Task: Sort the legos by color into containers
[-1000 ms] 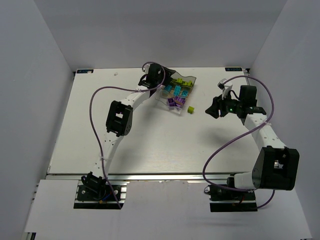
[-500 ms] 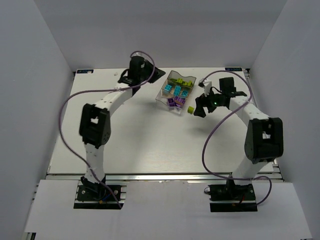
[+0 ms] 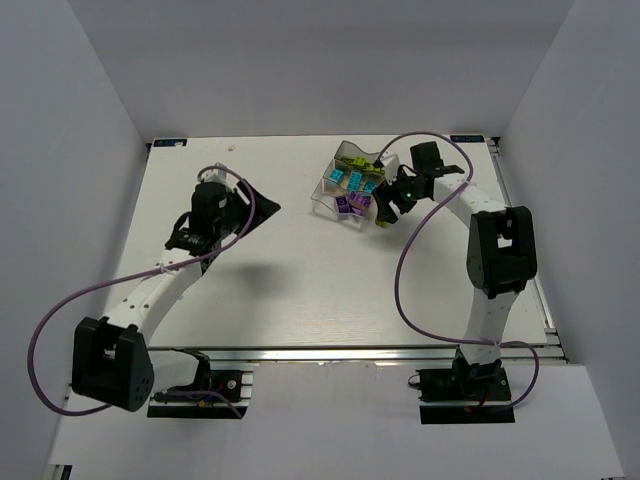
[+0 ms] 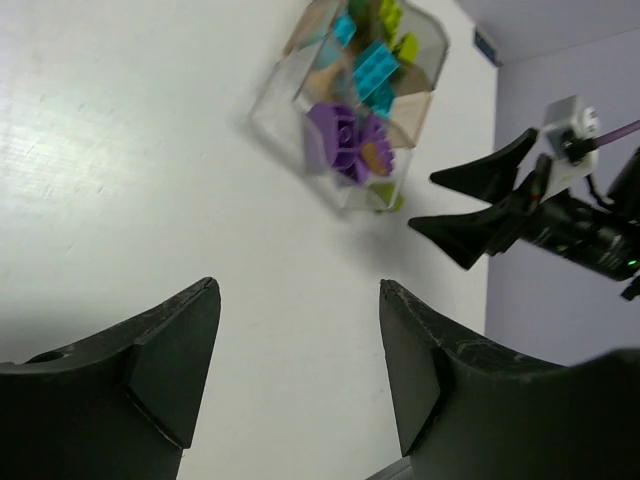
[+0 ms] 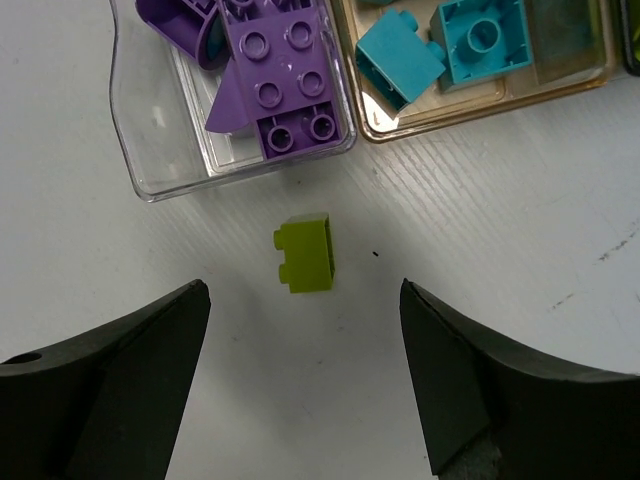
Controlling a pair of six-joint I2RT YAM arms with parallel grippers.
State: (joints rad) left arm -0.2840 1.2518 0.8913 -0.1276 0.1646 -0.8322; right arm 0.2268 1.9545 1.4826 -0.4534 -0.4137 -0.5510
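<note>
Legos sit mostly inside a small clear three-compartment tray (image 3: 327, 190) toward the far right of the white tabletop (image 3: 300, 290). One compartment, with clear walls, holds the purple bricks (image 5: 285, 70), studs up and piled together. The next, with a tan base, holds the cyan-blue bricks (image 5: 400, 65). The smoky wavy-edged end compartment holds the lime-green pieces (image 4: 395, 25). One lime-green brick (image 5: 307, 254) lies alone on the bare tabletop just outside the tray, close beside the purple compartment's wall but not touching it. It is a small block lying on its side with two studs showing along one edge. The right pincer (image 5: 302, 298) hangs directly over this loose brick, its black fingers spread wide to either side of it and gripping nothing; the brick shows in the gap between them. The left pincer (image 4: 298, 290) is well apart from the tray, over the bare left part of the tabletop, pointing toward the tray, its fingers likewise spread and empty. Purple cables (image 3: 410, 270) loop from both arms.
</note>
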